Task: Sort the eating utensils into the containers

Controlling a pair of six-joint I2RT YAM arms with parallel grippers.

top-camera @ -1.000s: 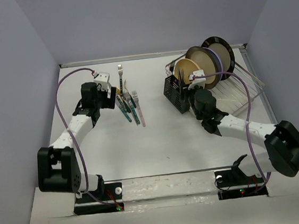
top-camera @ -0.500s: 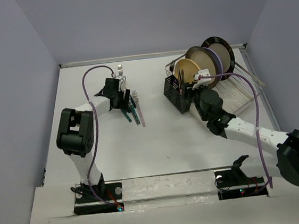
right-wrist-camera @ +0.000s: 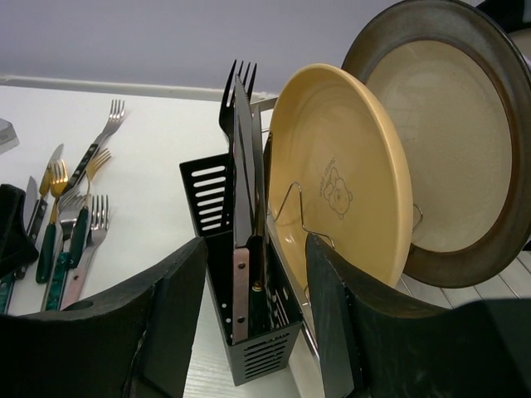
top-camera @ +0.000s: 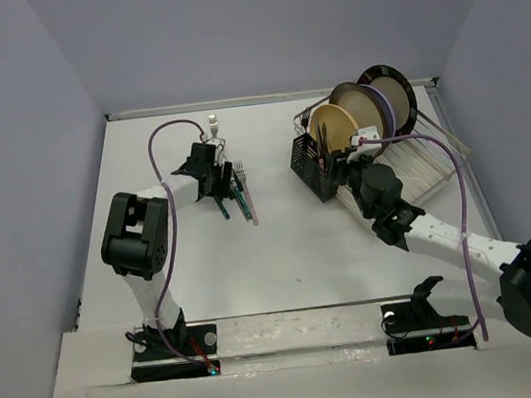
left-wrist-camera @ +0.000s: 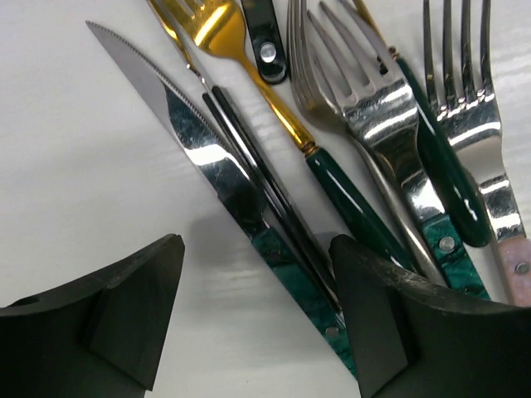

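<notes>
Several eating utensils (top-camera: 232, 189) lie in a pile left of centre. My left gripper (top-camera: 215, 172) is low over the pile and open. In the left wrist view a serrated knife (left-wrist-camera: 192, 126) with a marbled green handle (left-wrist-camera: 300, 283) runs between my fingers (left-wrist-camera: 133, 308), close to the right one. Beside it lie a gold fork (left-wrist-camera: 222, 33) and a silver fork (left-wrist-camera: 375, 93). The black perforated container (right-wrist-camera: 249, 340) holds a pink-handled knife (right-wrist-camera: 241, 290) and a dark fork. My right gripper (right-wrist-camera: 253, 278) hangs open just before it, holding nothing.
A wire dish rack (top-camera: 423, 159) with upright plates (top-camera: 370, 104) stands right behind the container (top-camera: 311, 162). A yellow plate (right-wrist-camera: 340, 174) is right next to the container's wall. One lone fork (top-camera: 212, 124) lies beyond the pile.
My left gripper has swung right and come down over the pile, its jaws narrowing a little. The right arm has shifted slightly by the container, jaws unchanged.
</notes>
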